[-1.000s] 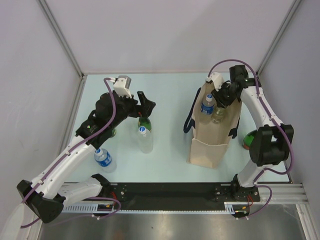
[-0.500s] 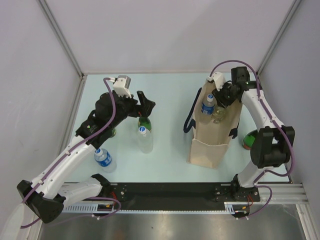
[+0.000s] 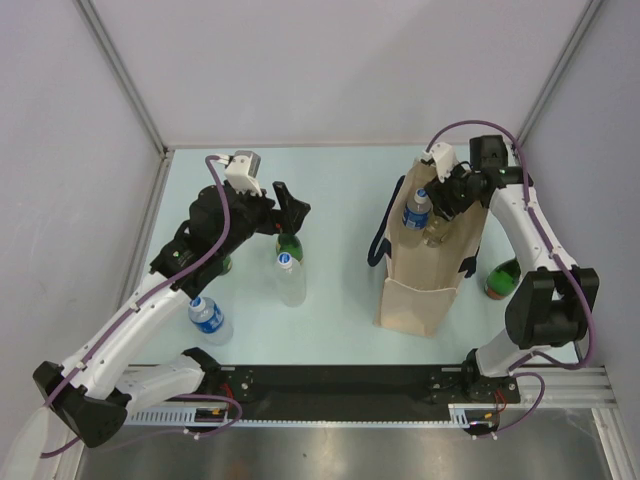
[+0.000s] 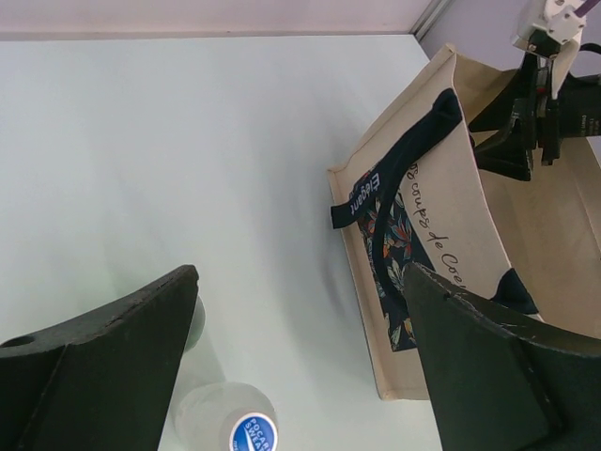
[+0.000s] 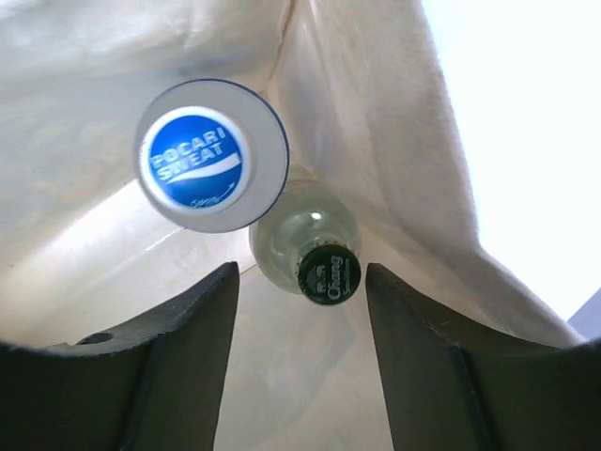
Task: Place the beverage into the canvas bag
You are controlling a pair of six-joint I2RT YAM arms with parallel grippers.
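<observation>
right gripper (image 3: 452,196) open, empty, over canvas bag (image 3: 420,295); Chang bottle (image 5: 305,246) and Pocari Sweat bottle (image 5: 210,167) inside; left gripper (image 3: 290,212) open near green bottle (image 3: 289,245)

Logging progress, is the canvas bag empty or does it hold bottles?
Holds two: a blue-capped bottle and a dark-capped glass bottle stand inside the canvas bag.

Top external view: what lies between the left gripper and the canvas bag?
Nothing: only bare table separates the left gripper from the canvas bag, seen from above.
</observation>
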